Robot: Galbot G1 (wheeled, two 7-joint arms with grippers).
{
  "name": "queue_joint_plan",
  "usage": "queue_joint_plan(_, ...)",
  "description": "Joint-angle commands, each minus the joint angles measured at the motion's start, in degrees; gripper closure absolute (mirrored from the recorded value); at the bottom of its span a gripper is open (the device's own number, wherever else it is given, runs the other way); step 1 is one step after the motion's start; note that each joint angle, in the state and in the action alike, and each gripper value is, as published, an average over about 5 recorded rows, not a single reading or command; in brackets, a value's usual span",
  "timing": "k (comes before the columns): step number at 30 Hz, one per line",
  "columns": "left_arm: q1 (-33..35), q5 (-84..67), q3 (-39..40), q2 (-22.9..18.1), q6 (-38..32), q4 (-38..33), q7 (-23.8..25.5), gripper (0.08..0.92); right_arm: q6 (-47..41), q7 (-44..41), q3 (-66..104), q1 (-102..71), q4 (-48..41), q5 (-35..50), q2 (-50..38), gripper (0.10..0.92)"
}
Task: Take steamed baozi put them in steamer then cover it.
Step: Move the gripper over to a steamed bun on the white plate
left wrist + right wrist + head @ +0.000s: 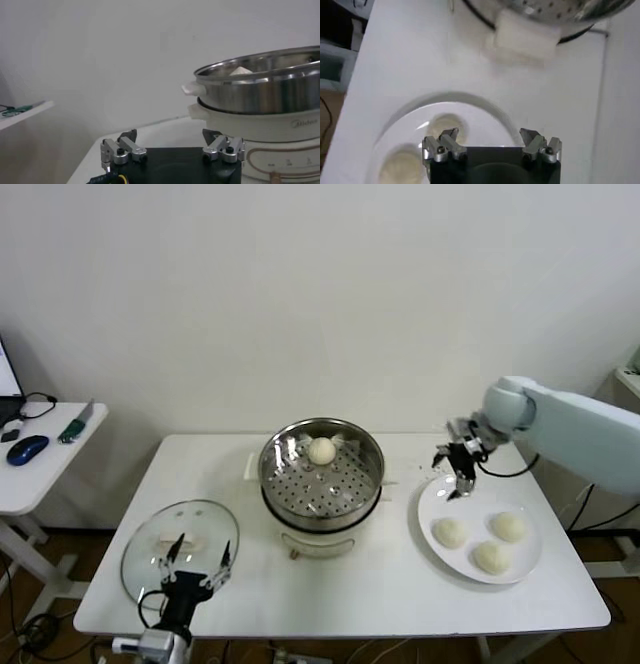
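Observation:
One cream-white baozi (321, 451) lies in the shiny steel steamer (285, 480) at the table's middle. Three more baozi (449, 533) (508, 527) (491, 558) rest on a white plate (432, 502) to the right. My right gripper (455, 468) (489, 134) hangs open and empty above the plate's far-left rim, between steamer and plate; a baozi (446, 126) shows under one finger. The glass cover (150, 550) lies flat at the front left. My left gripper (196, 558) (171, 135) stands open over it, facing the back wall.
The steamer sits on a white electric pot base (318, 538) (260, 127). A side table (45, 474) with a blue mouse (27, 449) stands at far left. The table's front edge (340, 628) runs just below the cover and plate.

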Motion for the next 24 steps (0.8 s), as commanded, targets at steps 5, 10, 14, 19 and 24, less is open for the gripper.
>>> queue_joint_plan(5, 0.6, 0.5, -0.1, -0.6, -0.1, 0.0, 0.0, 0.177, -2.8, 0.6, 9.8, -15.4, -1.9, -6.0, -2.2, 0.203)
queue_joint_plan(10, 0.8, 0.6, -0.2, -0.7, -0.1, 0.0, 0.0, 0.177, -2.6, 0.9, 11.2, -16.3, -4.0, -6.0, 0.0, 0.203)
queue_joint_plan(14, 0.9, 0.7, -0.3, -0.7, -0.1, 0.0, 0.0, 0.177, -2.2, 1.0, 11.7, -16.5, -6.0, -6.4, 1.6, 0.203)
queue_joint_plan(19, 1.0, 0.7, -0.5, -0.6, -0.1, 0.1, 0.0, 0.177, -1.6, 0.9, 11.7, -16.4, -7.5, -6.9, 2.6, 0.203)
queue_joint_plan(24, 1.1, 0.6, -0.5, -0.5, -0.2, 0.2, 0.1, 0.177, -0.9, 0.9, 11.6, -16.4, -8.6, -7.2, 3.4, 0.213)
